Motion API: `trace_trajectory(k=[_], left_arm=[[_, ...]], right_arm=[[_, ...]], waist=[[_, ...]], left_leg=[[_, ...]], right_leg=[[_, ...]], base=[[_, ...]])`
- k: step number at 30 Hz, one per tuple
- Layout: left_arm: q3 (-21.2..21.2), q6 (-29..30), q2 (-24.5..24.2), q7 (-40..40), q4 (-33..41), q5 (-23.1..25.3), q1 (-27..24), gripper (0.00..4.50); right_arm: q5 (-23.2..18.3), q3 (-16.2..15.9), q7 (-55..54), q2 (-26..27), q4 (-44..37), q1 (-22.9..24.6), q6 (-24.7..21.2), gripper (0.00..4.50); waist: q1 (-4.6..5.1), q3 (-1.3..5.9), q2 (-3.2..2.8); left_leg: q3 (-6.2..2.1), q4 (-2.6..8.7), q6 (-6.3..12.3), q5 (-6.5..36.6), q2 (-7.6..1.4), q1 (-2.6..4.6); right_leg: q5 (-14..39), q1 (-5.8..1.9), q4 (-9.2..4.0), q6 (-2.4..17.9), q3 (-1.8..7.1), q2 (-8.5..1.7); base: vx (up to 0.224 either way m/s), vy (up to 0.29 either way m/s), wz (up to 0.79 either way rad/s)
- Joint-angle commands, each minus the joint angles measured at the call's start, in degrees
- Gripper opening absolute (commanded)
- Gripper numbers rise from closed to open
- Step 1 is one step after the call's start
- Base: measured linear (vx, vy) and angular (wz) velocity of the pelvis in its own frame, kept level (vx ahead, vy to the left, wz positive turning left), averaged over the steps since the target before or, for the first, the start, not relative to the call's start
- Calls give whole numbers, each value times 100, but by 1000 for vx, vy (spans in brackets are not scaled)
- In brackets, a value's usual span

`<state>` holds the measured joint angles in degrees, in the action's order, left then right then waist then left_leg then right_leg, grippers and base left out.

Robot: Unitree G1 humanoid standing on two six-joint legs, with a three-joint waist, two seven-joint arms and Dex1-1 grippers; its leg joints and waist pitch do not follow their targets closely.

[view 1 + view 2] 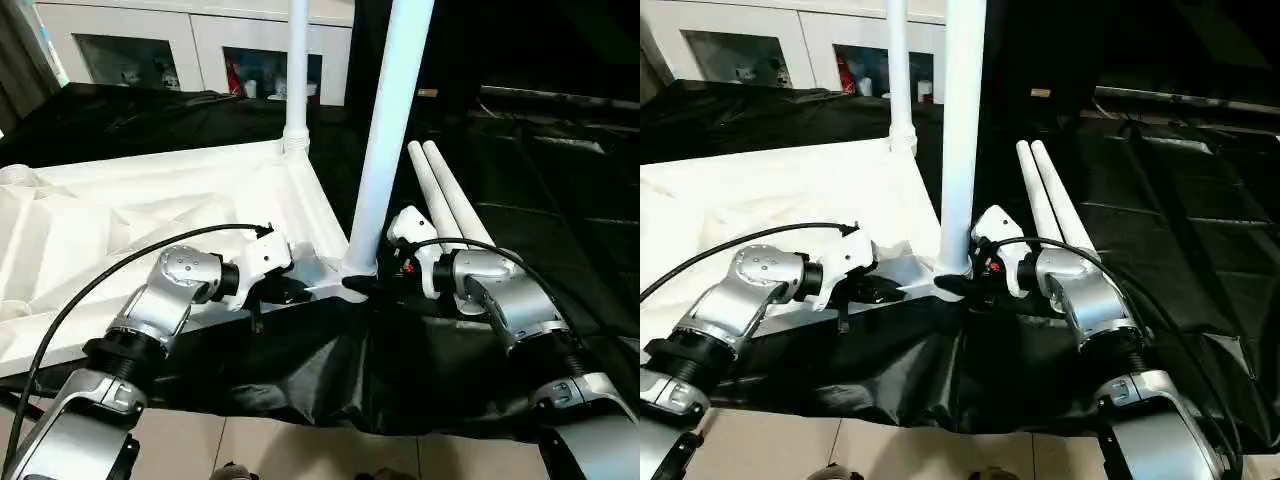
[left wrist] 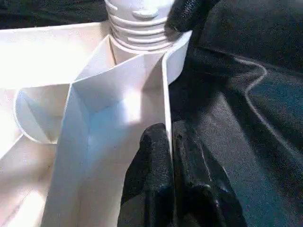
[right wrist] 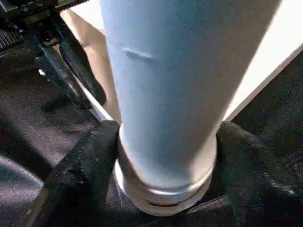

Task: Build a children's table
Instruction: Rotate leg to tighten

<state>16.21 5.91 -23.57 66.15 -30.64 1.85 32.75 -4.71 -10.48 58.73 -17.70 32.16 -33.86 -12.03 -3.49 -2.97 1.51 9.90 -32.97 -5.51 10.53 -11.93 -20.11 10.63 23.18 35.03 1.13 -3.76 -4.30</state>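
Cross-threading is the risk I see if the right tool point(image 1: 372, 283), closed around the base of the upright leg point(image 1: 385, 140) at the top's point(image 1: 120, 215) near corner socket, lets it lean (left tool point(image 2: 173, 156), forearm low, pinches the rim there).

Black cloth point(image 1: 560, 200) covering the work surface, white glass-door cabinet point(image 1: 190, 45) behind, pale tiled floor point(image 1: 300, 450) below

two loose legs point(image 1: 447, 195) right of tabletop point(image 1: 120, 220)
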Motion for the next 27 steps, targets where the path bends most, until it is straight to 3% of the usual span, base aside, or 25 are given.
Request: trace_trajectory(k=[1,7,9,11,12,13,15,17,20,24,25,27], left_arm=[[41,-60,81,106,47,-140,-56,0],[-8,48,184,-116,-48,-107,-21,0],[-60,240,380,-701,-342,84,141,0],[-117,356,551,-1100,-562,162,275,0],[-170,439,664,-1327,-673,172,348,0],[-170,439,664,-1327,-673,172,348,0],[-275,742,1043,-2016,-973,230,573,0],[-286,865,1253,-2370,-1128,295,686,0],[-274,919,1489,-2694,-1288,362,805,0],[-190,885,1730,-2741,-1337,400,901,0],[-183,870,1738,-2730,-1345,404,907,0],[-160,749,1671,-2567,-1301,384,866,0]], right_arm=[[-148,22,101,64,-142,97,22,298],[-222,187,-210,238,-27,201,-53,275],[-146,406,-1081,550,319,211,48,273],[-181,646,-1775,831,579,185,27,272],[-171,773,-2210,982,713,168,15,272],[-171,773,-2210,982,713,168,15,272],[-151,1147,-3560,1418,1149,78,-15,272],[-215,1358,-4206,1670,1360,11,-42,272],[-249,1485,-4728,1963,1570,-112,4,272],[-52,1291,-4804,2201,1767,-310,262,272],[-59,1294,-4757,2216,1763,-317,308,306],[0,1183,-4494,2167,1716,-347,375,326]], waist=[[-1,377,-1],[-3,372,1],[21,342,-9],[33,342,-9],[50,335,3],[46,335,1],[71,326,-10],[82,325,-11],[86,330,-25],[89,347,-15],[90,351,-16],[89,355,1]], left_leg=[[24,324,309,815,-117,1],[25,326,297,826,-112,1],[26,347,169,1056,-103,30],[20,354,83,1140,-97,31],[0,370,1,1216,-95,22],[-7,374,-4,1251,-95,24],[0,374,-29,1372,-93,51],[-11,380,-76,1469,-73,43],[-15,374,-24,1507,-71,45],[-15,378,39,1492,-62,21],[-14,379,66,1461,-64,4],[-11,379,101,1407,-66,-10]], right_leg=[[617,-338,-349,1345,265,-327],[721,-336,-365,1310,267,-331],[1215,-292,-426,1208,267,-332],[1495,-290,-450,1126,270,-342],[1801,-293,-473,993,260,-341],[1889,-294,-486,951,255,-345],[2076,-236,-517,895,263,-337],[2387,-242,-553,791,252,-351],[2348,-221,-573,729,253,-342],[2189,-233,-569,693,244,-329],[2083,-240,-556,717,248,-331],[1981,-251,-545,746,246,-329]], base=[[0,0,0],[0,0,0],[0,0,0],[0,0,0],[0,0,0],[0,0,0],[0,0,0],[0,0,0],[0,0,0],[0,0,0],[0,0,0],[0,0,0]])
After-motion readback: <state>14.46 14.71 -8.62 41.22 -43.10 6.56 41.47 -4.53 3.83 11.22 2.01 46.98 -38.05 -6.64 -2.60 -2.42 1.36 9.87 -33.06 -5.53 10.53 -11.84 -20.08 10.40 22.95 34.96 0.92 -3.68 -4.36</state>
